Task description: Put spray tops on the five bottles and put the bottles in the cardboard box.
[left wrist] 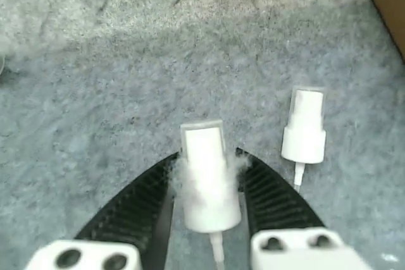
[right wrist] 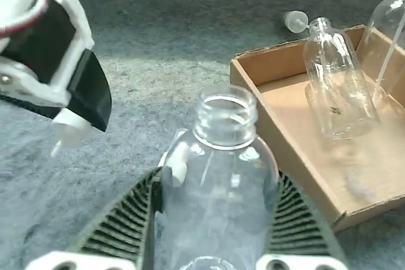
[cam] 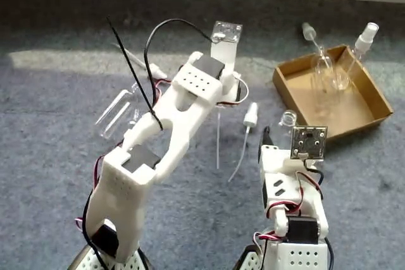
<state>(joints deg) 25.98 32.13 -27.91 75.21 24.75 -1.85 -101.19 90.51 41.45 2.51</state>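
My left gripper (left wrist: 205,156) is shut on a white spray top (left wrist: 205,184), held above the carpet with its thin tube (cam: 218,140) hanging down. A second spray top (left wrist: 304,132) lies on the carpet just beside it (cam: 250,115). My right gripper (right wrist: 218,181) is shut on a clear bottle (right wrist: 221,175) that stands upright with an open neck (cam: 288,118), close to the box. The cardboard box (cam: 288,83) at the back right holds two clear bottles (cam: 324,71) (cam: 345,77), one with its spray top on, the other with only the tube of its top in the neck. In the right wrist view the left gripper (right wrist: 76,99) hangs a short way from the open bottle.
A capless clear bottle (cam: 117,115) lies on the carpet at the left, next to the left arm. The box wall (right wrist: 278,124) stands right beside the held bottle. Grey carpet covers the table; a black cable arcs over the left arm.
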